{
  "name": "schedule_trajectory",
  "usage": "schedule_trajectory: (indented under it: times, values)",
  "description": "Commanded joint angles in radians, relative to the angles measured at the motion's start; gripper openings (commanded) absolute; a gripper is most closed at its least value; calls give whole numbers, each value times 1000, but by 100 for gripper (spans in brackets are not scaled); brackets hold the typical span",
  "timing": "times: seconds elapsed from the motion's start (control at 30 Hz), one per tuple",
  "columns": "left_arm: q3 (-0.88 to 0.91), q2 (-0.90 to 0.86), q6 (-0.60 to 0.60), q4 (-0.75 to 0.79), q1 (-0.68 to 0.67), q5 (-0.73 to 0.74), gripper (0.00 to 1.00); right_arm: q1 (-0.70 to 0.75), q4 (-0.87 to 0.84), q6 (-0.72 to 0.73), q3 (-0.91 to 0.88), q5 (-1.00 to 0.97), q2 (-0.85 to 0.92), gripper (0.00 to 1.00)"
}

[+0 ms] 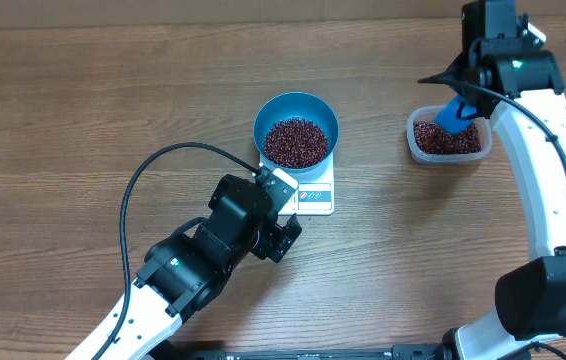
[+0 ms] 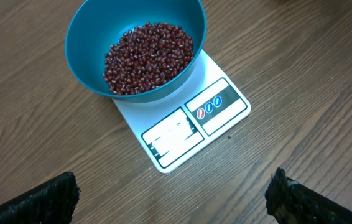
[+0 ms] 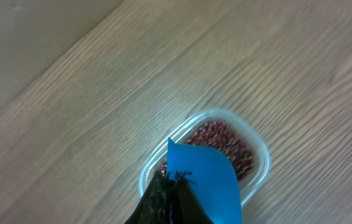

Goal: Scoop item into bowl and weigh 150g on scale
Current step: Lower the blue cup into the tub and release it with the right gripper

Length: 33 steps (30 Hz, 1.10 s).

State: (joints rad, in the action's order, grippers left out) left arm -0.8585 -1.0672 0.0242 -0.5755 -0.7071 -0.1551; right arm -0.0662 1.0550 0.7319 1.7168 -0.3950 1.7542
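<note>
- Overhead, you see the blue bowl (image 1: 325,110) of red beans (image 1: 296,142) sitting on the white scale (image 1: 315,196).
- Your left gripper (image 2: 175,182) stands wide open, empty, near the scale.
- Your right gripper (image 3: 171,190) clamps the blue scoop (image 3: 207,180) over the clear tub (image 3: 260,155).

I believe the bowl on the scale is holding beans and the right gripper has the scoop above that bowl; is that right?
Not quite. The bowl on the scale does hold beans, but the right gripper has the scoop above the tub, not above the bowl. The overhead view shows it.
</note>
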Motion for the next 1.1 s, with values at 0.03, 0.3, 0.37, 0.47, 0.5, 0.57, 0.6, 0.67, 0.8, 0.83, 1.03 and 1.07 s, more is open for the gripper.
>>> schedule_trajectory:
  times: [0.03, 0.3, 0.37, 0.47, 0.5, 0.57, 0.6, 0.67, 0.8, 0.83, 1.03, 1.07]
  values:
    - [5, -5, -13, 3, 2, -12, 100, 3, -48, 183, -63, 4, -24, 4]
    - [5, -5, -13, 3, 2, -13, 100, 3, -154, 211, -179, -5, -24, 4]
    - [5, -5, -13, 3, 2, -13, 100, 3, -193, 211, -220, -12, -24, 4]
    - [5, -5, -13, 3, 2, -12, 100, 3, -243, 211, -269, -11, -24, 4]
    - [5, -5, -13, 3, 2, -13, 100, 3, -262, 211, -286, -11, -24, 4]
    - [5, -5, -13, 3, 2, -12, 100, 3, -290, 211, -309, -11, -24, 4]
    - [5, -5, -13, 3, 2, -12, 99, 3, -306, 211, -319, -11, -24, 4]
    - [5, -5, -13, 3, 2, -13, 100, 3, -315, 211, -323, -11, -24, 4]
    - [5, -5, -13, 3, 2, -12, 100, 3, -311, 211, -323, -11, -24, 18]
    - [5, -5, -13, 3, 2, -12, 99, 3, -301, 211, -323, -11, -24, 28]
    - [5, -5, -13, 3, 2, -12, 99, 3, -230, 211, -323, -11, -24, 75]
    - [5, -5, -13, 3, 2, -12, 99, 3, -219, 211, -323, -10, -24, 78]
